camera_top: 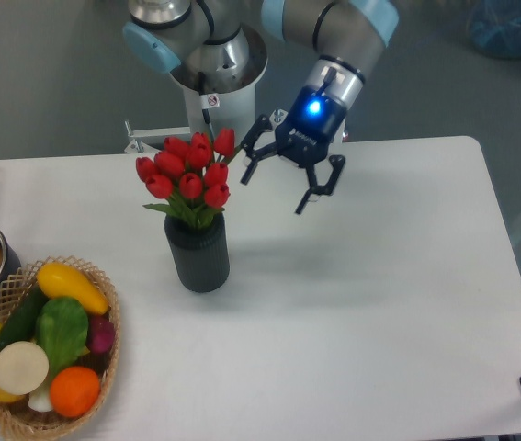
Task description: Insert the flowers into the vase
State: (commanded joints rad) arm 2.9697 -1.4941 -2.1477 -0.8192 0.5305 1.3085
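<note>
One fixed camera, high in front of me, looking down and back toward my base, whole white table [379,303] in frame at moderate range, my gripper [289,179] near top centre, no second view.

The flowers [189,176] stand in the vase [198,254], a tight bunch of red tulip heads fanning wider than the mouth, green leaves spilling at the rim, the whole bunch leaning slightly up and to the left. The vase is a dark, matte, ribbed cylinder, upright on the white worktop [361,312], left of centre.
</note>
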